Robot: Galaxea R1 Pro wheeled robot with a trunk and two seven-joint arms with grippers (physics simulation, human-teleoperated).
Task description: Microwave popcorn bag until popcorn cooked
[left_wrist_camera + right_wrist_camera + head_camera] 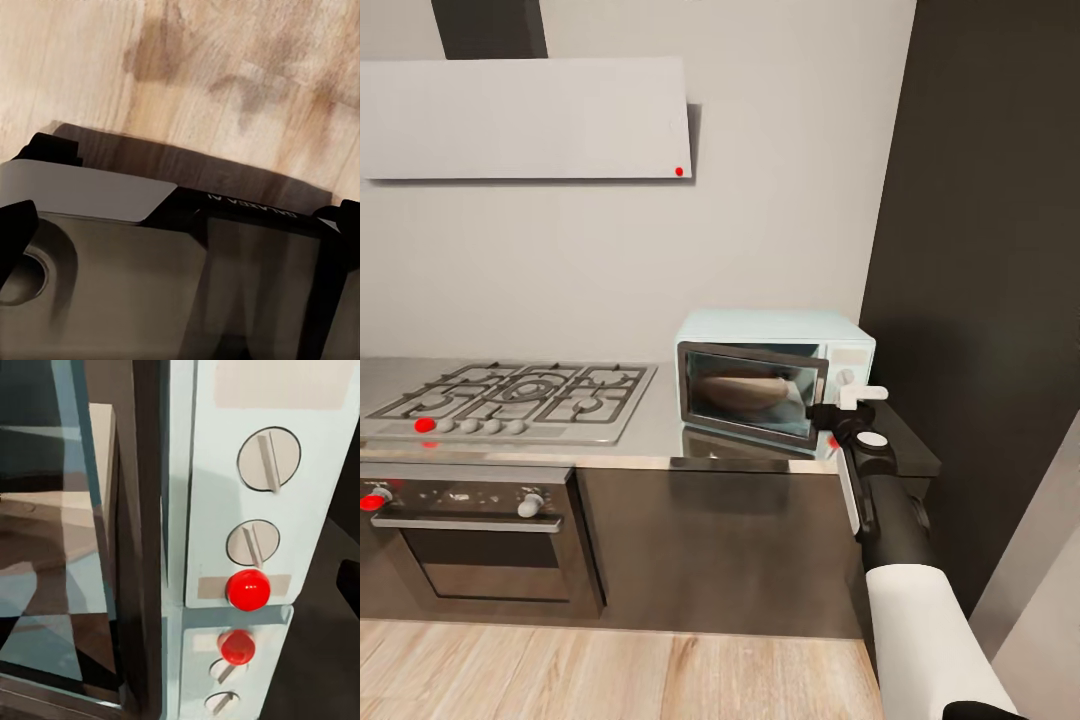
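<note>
**Right gripper parked at the microwave panel**

Right gripper [857, 398] up against the control panel [259, 484], jaw state impossible to tell. Microwave [775, 378] sitting on the counter [660, 445] at the far right end, door [755, 392] swung partly open. Red button [248, 589] just under two knobs. Gas hob [510, 400] around 9 o'clock from the microwave. Popcorn bag not made out.

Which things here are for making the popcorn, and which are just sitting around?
For the job: popcorn bag, microwave, its red button, countertop, right gripper.
Just sitting around: gas hob, built-in oven, hood, wood floor.
</note>
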